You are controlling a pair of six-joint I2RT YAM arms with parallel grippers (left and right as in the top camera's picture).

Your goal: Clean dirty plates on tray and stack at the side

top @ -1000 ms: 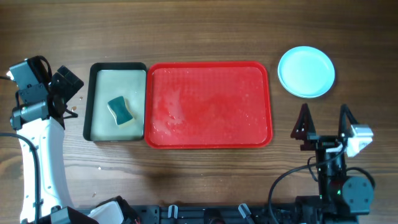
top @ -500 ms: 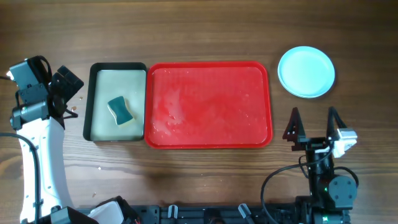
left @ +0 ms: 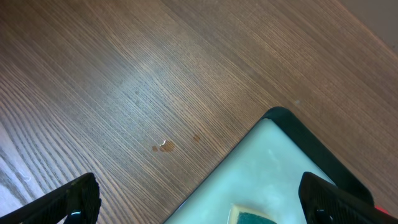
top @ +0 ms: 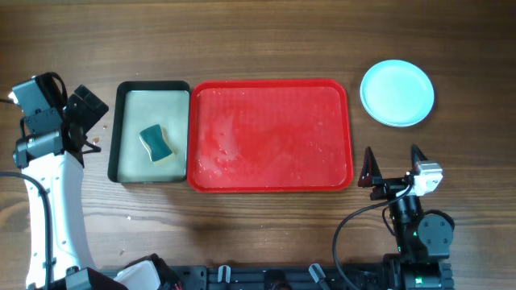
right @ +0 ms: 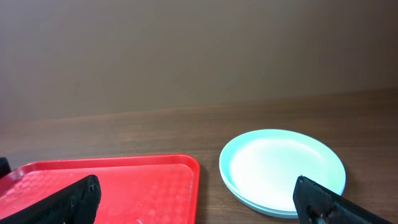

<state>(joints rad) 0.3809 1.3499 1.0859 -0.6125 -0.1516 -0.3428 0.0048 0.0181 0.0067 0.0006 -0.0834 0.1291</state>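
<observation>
Got the red tray mid-table, wet and bare, with the plates stacked on the wood off its far right corner. Got left gripper and right gripper spread wide, empty. Could easily knock that stack with the right one's splayed fingers swinging past

Left wrist view's lower edge across the sponge; stacked plates of unclear count.
</observation>
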